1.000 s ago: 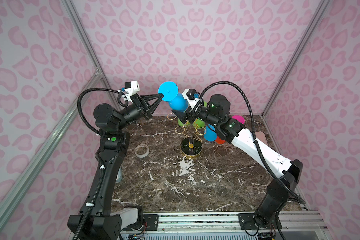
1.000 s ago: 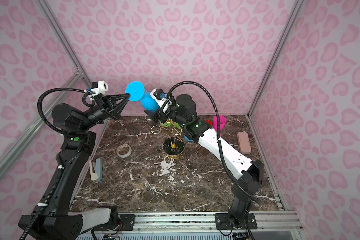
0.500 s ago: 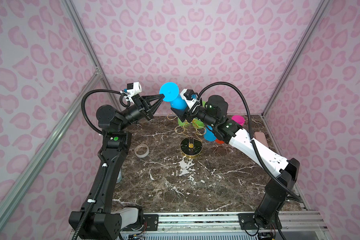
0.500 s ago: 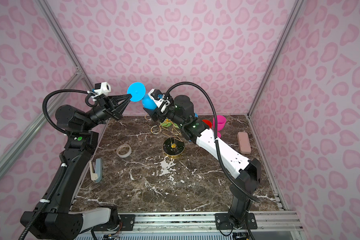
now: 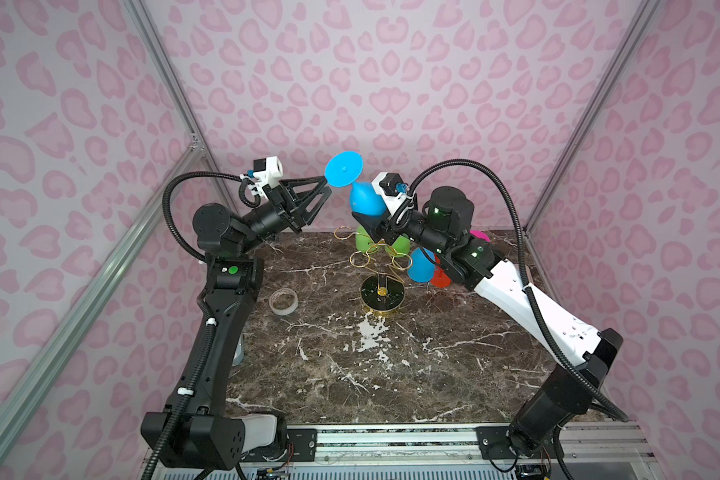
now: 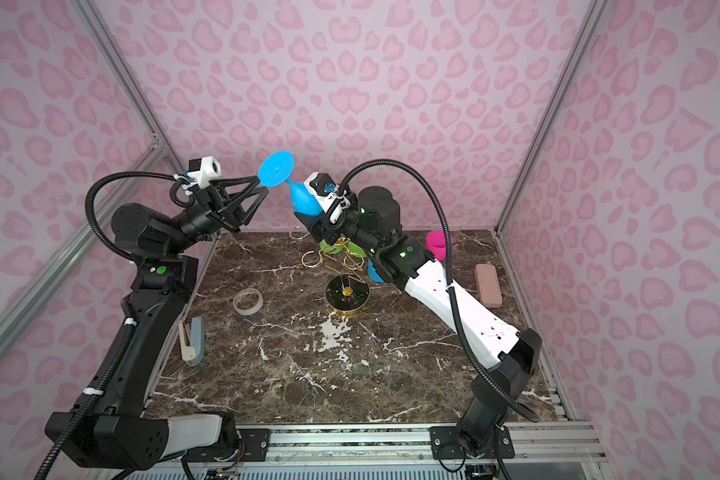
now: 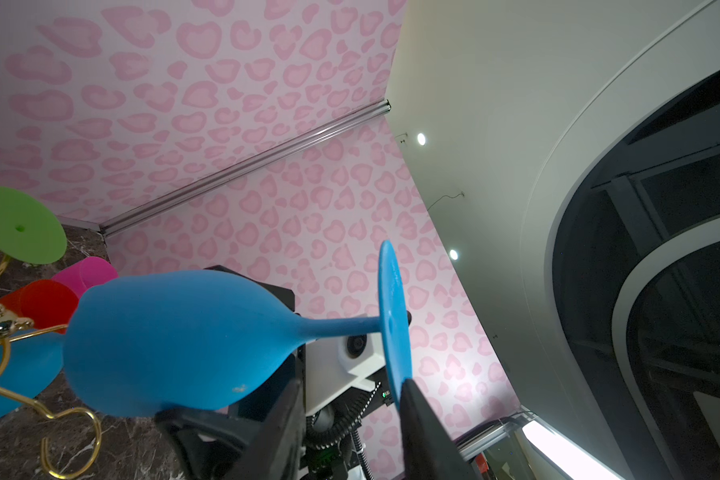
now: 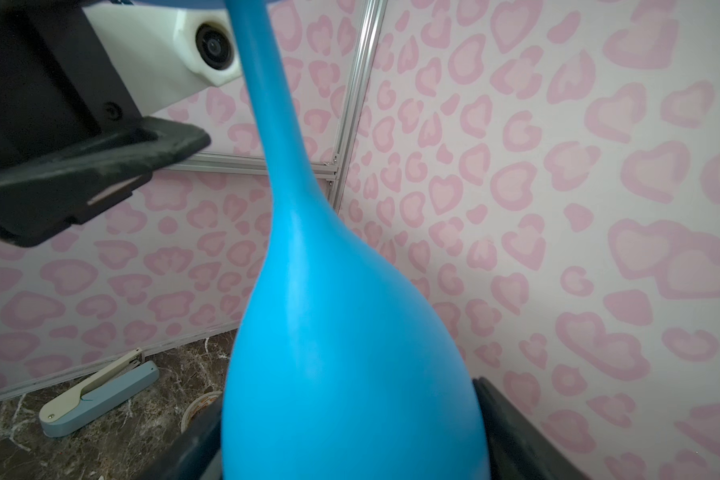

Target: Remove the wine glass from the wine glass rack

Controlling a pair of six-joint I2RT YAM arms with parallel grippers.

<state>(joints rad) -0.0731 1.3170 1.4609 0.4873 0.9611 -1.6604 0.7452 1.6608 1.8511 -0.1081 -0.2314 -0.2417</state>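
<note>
- The front half of the surface (image 5: pixel 350 374) is open for a hand to pass.
- The wine glass rack (image 5: pixel 381 266) stands mid-surface; green glasses (image 5: pixel 399 246), a hanging blue glass (image 5: pixel 420 266) and a red glass (image 5: pixel 441 279) crowd its back and right.
- The right arm (image 5: pixel 516 299) slants over the right side.
- A tape roll (image 5: pixel 283 301) lies left of the rack, apart.
- Above the rack, the blue wine glass (image 5: pixel 364 199), gripped by the right hand (image 5: pixel 366 222), fills the gap to the left hand (image 5: pixel 329 192), fingers (image 7: pixel 420 424) apart at its foot.
</note>
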